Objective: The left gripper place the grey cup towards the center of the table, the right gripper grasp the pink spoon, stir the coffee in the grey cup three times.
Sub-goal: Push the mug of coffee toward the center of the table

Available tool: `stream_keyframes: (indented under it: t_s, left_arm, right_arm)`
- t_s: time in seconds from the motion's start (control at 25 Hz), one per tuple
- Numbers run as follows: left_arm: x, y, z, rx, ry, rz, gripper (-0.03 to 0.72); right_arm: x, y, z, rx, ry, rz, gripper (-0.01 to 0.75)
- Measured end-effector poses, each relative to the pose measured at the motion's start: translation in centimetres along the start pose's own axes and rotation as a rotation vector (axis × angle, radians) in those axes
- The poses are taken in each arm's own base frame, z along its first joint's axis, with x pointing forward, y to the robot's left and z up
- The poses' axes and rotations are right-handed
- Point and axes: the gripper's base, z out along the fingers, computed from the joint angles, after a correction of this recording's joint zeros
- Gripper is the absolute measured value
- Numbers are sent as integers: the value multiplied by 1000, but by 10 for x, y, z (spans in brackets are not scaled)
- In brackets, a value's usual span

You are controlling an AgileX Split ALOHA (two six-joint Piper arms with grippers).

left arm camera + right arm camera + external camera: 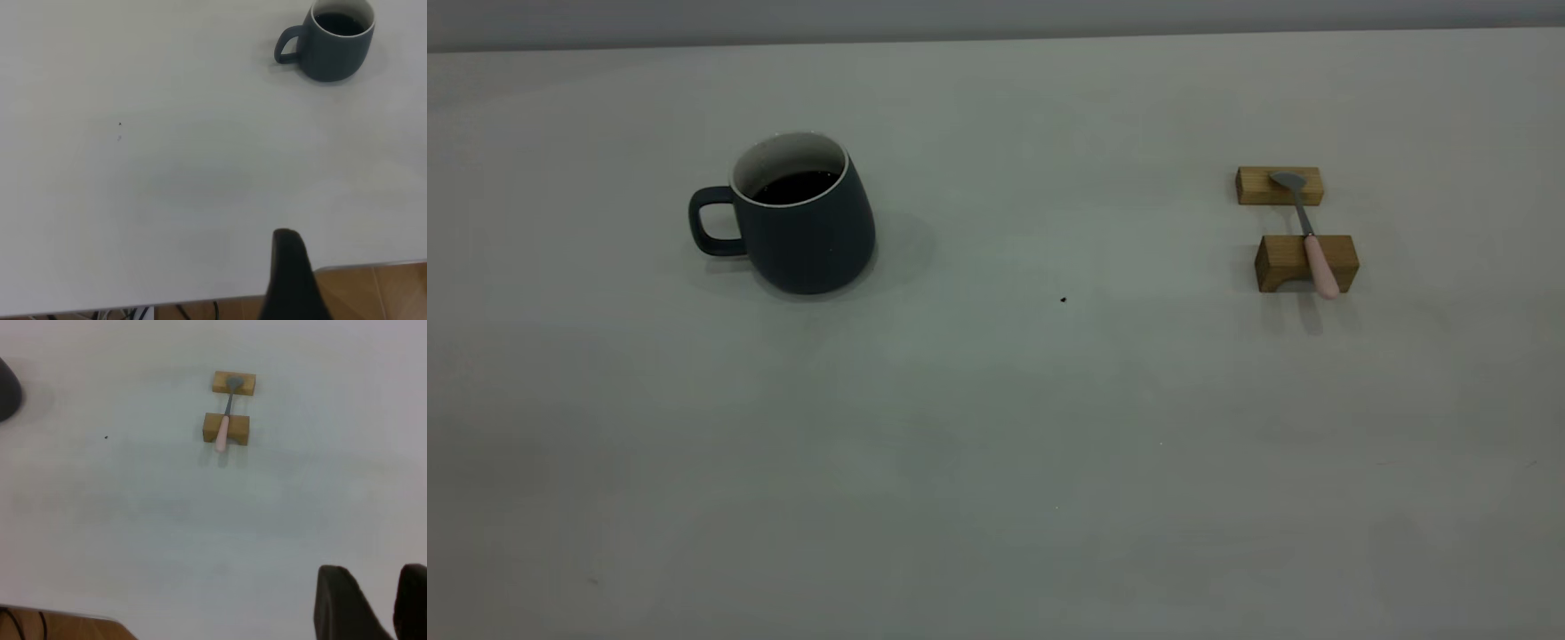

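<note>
Exterior view: grey cup [805, 227] left of centre.

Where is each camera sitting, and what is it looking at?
Exterior view: outside the rig, looking down across the table at the grey cup and the pink spoon on two wooden blocks; no arm shows.
Left wrist view: above the table edge, facing the grey cup; one dark fingertip shows.
Right wrist view: facing the pink spoon; the right gripper shows, open.
Shared: the dark speck appears in all three.

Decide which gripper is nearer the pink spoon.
Right. The right gripper looks toward the spoon on its wooden blocks; the left gripper faces the cup side.
</note>
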Motion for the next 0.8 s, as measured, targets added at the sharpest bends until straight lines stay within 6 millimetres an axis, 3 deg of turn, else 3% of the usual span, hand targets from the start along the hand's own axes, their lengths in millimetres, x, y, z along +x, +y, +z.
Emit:
stream_keyframes:
  t_s: [0.32, 0.44, 0.6, 0.8]
  left_arm:
    - [-1, 0, 1, 0, 7, -6, 568]
    - [-12, 2, 5, -4, 75, -27, 568]
    - [-39, 4, 25, -3, 225, -57, 568]
    - [-75, 9, 70, -4, 363, -64, 568]
  right_arm:
    - [0, 0, 0, 0, 0, 0, 237]
    - [0, 0, 0, 0, 0, 0, 237]
    - [0, 0, 0, 0, 0, 0, 237]
    - [0, 0, 0, 0, 0, 0, 237]
